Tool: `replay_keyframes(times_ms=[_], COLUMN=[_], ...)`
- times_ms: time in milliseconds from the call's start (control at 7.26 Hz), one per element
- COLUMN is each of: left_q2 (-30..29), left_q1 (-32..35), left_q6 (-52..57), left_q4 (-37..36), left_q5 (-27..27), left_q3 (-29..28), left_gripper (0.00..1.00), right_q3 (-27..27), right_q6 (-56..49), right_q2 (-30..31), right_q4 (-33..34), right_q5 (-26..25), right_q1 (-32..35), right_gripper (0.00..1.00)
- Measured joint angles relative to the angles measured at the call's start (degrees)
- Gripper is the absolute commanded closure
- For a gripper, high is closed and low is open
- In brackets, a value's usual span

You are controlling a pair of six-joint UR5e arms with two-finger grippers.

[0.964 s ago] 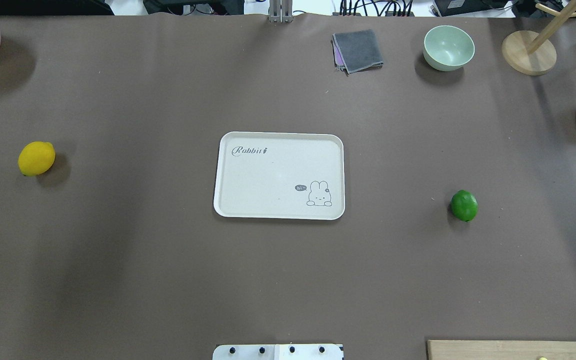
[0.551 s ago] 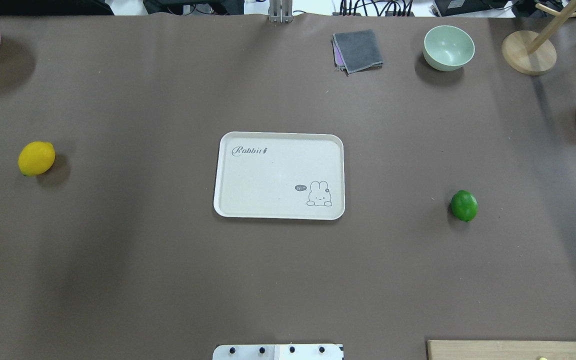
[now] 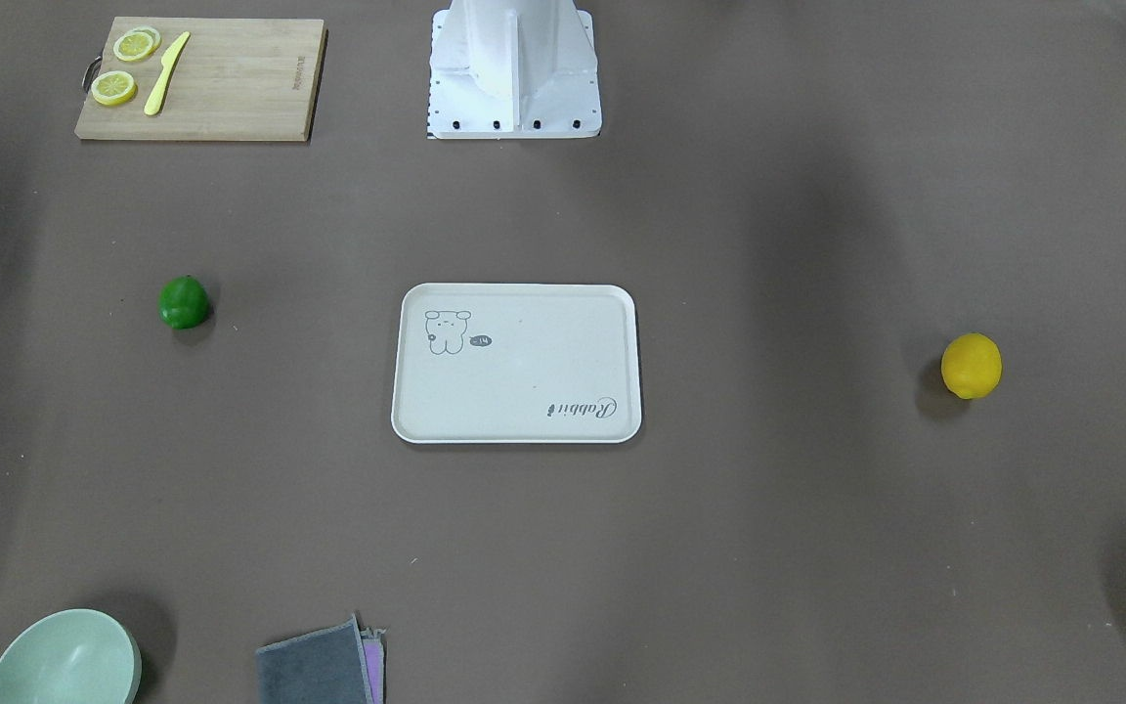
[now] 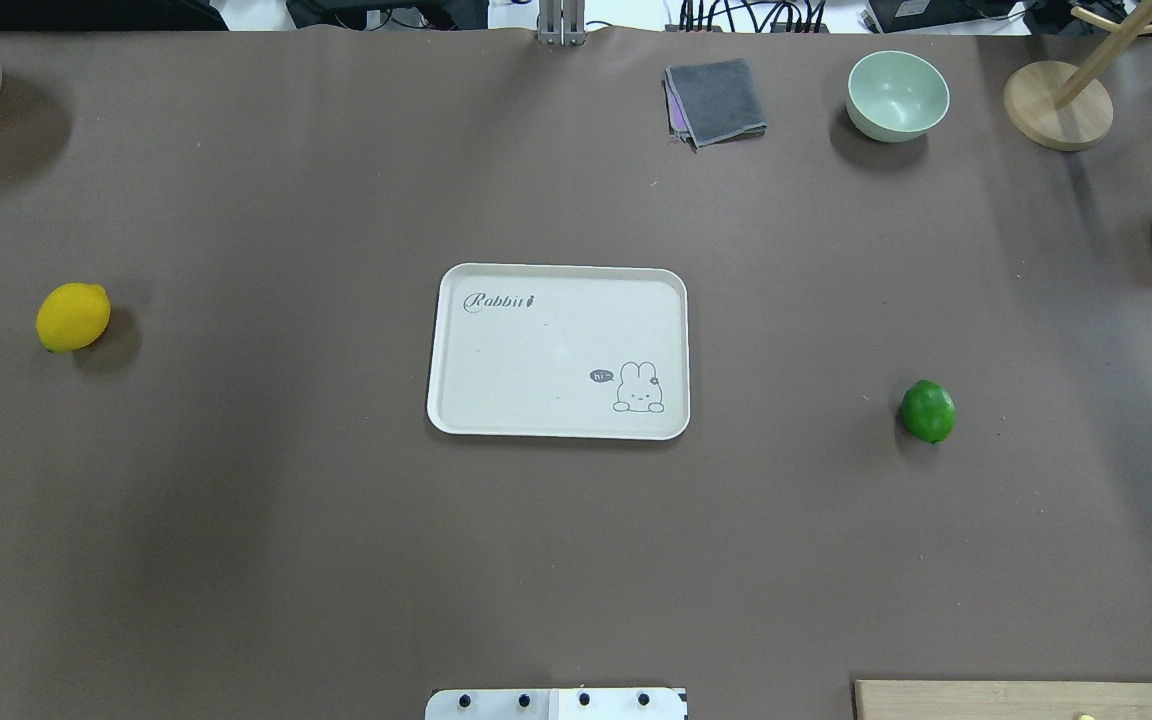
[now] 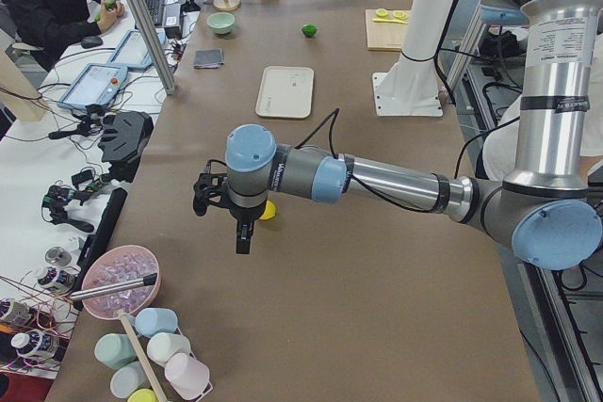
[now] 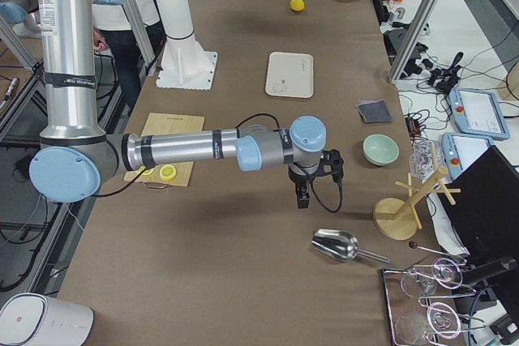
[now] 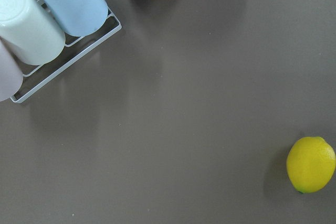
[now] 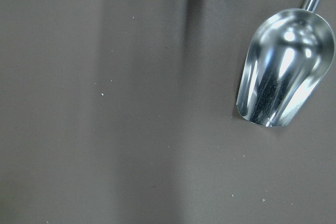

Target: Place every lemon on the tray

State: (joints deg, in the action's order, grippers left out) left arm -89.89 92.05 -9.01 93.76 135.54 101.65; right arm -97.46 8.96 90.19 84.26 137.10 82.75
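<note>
**Front-facing view.** The tray point(image 3: 524, 367) sits mid-table with no fruit on it. The yellow lemon point(image 3: 971, 366) lies well apart on the robot's left, and the green lemon point(image 3: 184, 302) well apart on its right. No gripper shows. Judgement: opening step, neither lemon yet reached.

**Overhead view.** Same layout. The tray lettering reads "Rabbit", and a bubble beside the rabbit drawing reads "hi".

**Left side view.** The left gripper point(image 5: 242, 242) hangs fingers-down near the yellow lemon, apart from it. I cannot tell how its jaws stand.

**Right side view.** The right gripper point(image 6: 302, 198) hangs near the scoop point(image 6: 334, 245), far from the green lemon. I cannot tell how its jaws stand here either.

**Left wrist view.** The yellow lemon sits at the lower right, off centre. No fingers show. The next move calls for centring over the lemon, descending with jaws parted, and closing across its narrow width.

**Right wrist view.** Only the scoop shows. The green lemon is absent, so a long traverse is needed.
</note>
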Motion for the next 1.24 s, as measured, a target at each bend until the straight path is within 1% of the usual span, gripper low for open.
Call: replay_keyframes(times_ms=[275,551,964,1239], left_q2=[0.26,-0.53,-2.32,-2.93], left_q1=[-0.12,-0.96,-2.02,-3.30], left_q6=[0.04,0.03,-0.02,-2.89], left_q4=[3.92,5.23,7.59,9.19], left_q5=[0.13,0.10,0.01,0.03], left_q3=[-0.20,-1.68,-4.25,-5.01], left_gripper=[0.02,0.02,0.02,0.02], right_q3=[-0.43,-1.09,-2.07,-2.18], right_q6=[0.35,3.79,12.91,22.73], right_q2=[-1.28,-2.22,-2.19,-1.91], right_q4=[-0.14,-1.28,-8.91,-14.93], right_q5=[-0.30,-0.33,-0.53,-2.03], right_q1=[-1.70,-3.99,-9.13,-13.24], right_gripper=[0.00,0.00,0.00,0.00])
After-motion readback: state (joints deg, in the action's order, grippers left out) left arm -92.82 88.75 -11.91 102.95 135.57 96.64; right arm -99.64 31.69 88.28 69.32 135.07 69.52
